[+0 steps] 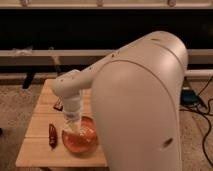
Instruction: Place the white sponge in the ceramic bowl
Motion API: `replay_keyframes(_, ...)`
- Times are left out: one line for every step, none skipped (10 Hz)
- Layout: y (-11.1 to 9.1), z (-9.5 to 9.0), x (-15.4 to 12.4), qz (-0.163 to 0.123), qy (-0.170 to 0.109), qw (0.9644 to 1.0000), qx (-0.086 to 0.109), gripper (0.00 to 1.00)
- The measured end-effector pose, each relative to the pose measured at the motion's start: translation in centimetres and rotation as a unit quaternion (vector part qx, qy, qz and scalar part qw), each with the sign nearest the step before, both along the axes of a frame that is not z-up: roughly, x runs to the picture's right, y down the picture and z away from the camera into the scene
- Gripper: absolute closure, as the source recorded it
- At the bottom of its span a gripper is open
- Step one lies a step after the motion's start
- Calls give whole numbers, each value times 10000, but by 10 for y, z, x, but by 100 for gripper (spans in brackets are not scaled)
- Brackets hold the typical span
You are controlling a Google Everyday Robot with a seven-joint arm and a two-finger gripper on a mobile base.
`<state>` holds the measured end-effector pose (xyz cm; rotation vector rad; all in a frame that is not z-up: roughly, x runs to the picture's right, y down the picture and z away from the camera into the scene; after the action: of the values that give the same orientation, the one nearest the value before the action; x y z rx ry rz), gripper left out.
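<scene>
The big white arm (145,100) fills the right half of the view, its forearm reaching left & bending down at a rounded elbow over the wooden worktop (37,147). The gripper (73,129) points straight down w/ its tip over the left-center of the ceramic bowl (82,142), well above the bowl's inside. Can't tell how the gripper stands or whether it has hold of anything: the tip blends into a pale patch against the orange dish. That pale patch may be the white sponge, but can't tell it apart from the gripper, so its exact spot is unclear beyond being at the gripper tip over the bowl, if it's there at all. The bowl sits near the worktop's front edge, partly hidden on its right by the arm. Left of the bowl, apart from it, lies a small dark reddish-brown item (52,136), lengthwise front-to-back on the slats. Behind the gripper wrist, a dark flat object (58,104) peeks out on the worktop, mostly covered by the arm. Beyond the worktop: a long pale rail (40,52) against a dark backdrop, carpet (15,100) on the floor, cables (202,107) at far right.
</scene>
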<state>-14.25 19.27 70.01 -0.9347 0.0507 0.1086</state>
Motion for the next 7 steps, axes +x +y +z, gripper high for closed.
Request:
replay_keyframes(2,4,1,-67,38,10000,-30,20)
replay_keyframes(4,7,0,-120,49,9999,-46,20)
replay_keyframes(4,9,0,-166,62,9998,-45,20)
replay_keyframes(2,11,2,-185,98,9998,-18,20)
replay_keyframes(-3,15,6,-191,156,9997,50,20)
replay_keyframes(-10,20,11,-150,224,9996,122,20)
replay_keyframes(-24,26,17,-56,281,9993,228,20)
